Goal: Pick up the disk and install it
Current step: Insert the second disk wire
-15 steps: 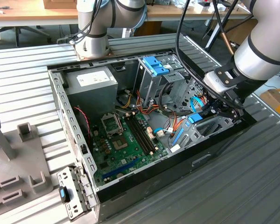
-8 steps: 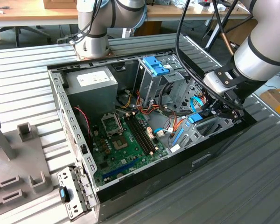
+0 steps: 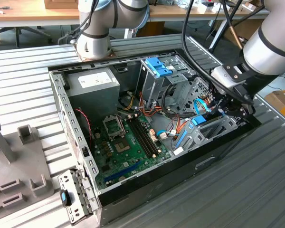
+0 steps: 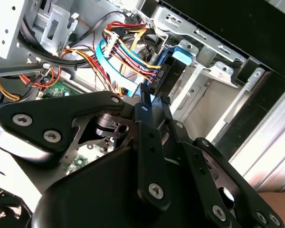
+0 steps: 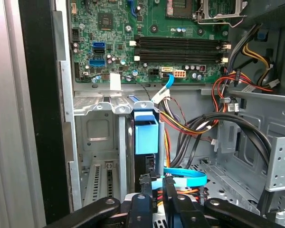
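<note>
A: The hand (image 3: 226,105) is down inside the open computer case (image 3: 133,187), at the end on the exterior view's right, among the cables.

B: And the disk?

A: In the first wrist view the disk (image 5: 146,130) stands on edge in the metal bay (image 5: 97,142), its light-blue carrier facing us, right in front of the hand (image 5: 156,183). The second wrist view shows the same blue end of the disk (image 4: 183,54) just past the fingertips (image 4: 143,95).

B: Gripping it?

A: The two fingertips sit nearly together, touching nothing I can make out. I'd call it slightly open, just shy of the disk.

B: So how far along are we?

A: By my reading the disk is already in its slot. Whether it is pushed fully home I cannot tell.

B: Give me the count.

A: One disk, one hand, one case. One motherboard (image 3: 126,142), one grey power supply (image 3: 92,85), one silver drive cage (image 3: 154,78) with a blue tab. One grey fixture (image 3: 16,156) on the ribbed tabletop (image 3: 256,190), well apart.
</note>
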Motion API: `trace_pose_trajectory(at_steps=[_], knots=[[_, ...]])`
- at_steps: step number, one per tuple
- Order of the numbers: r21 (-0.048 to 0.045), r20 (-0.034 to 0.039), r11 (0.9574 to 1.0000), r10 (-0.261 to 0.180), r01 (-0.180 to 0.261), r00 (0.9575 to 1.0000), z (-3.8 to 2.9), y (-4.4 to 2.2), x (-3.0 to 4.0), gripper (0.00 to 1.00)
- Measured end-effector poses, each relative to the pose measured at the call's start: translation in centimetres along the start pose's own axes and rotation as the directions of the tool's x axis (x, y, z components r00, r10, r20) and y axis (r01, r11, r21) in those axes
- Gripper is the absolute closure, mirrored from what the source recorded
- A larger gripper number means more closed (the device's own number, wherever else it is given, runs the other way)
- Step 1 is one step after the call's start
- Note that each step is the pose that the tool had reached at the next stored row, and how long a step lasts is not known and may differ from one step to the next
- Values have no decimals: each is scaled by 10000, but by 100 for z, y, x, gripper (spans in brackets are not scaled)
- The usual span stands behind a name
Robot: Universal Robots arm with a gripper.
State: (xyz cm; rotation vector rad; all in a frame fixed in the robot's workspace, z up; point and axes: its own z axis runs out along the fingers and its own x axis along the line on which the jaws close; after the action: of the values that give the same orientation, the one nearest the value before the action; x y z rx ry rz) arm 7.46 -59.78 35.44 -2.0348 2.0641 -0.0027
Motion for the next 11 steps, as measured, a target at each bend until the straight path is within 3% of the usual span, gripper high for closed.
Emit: trace_pose_trajectory(at_steps=[8, 11], knots=[[0, 1, 10000, 0, 0, 10000, -121, -21, -21, 76], [0, 1, 10000, 0, 0, 10000, -127, -22, -23, 76]])
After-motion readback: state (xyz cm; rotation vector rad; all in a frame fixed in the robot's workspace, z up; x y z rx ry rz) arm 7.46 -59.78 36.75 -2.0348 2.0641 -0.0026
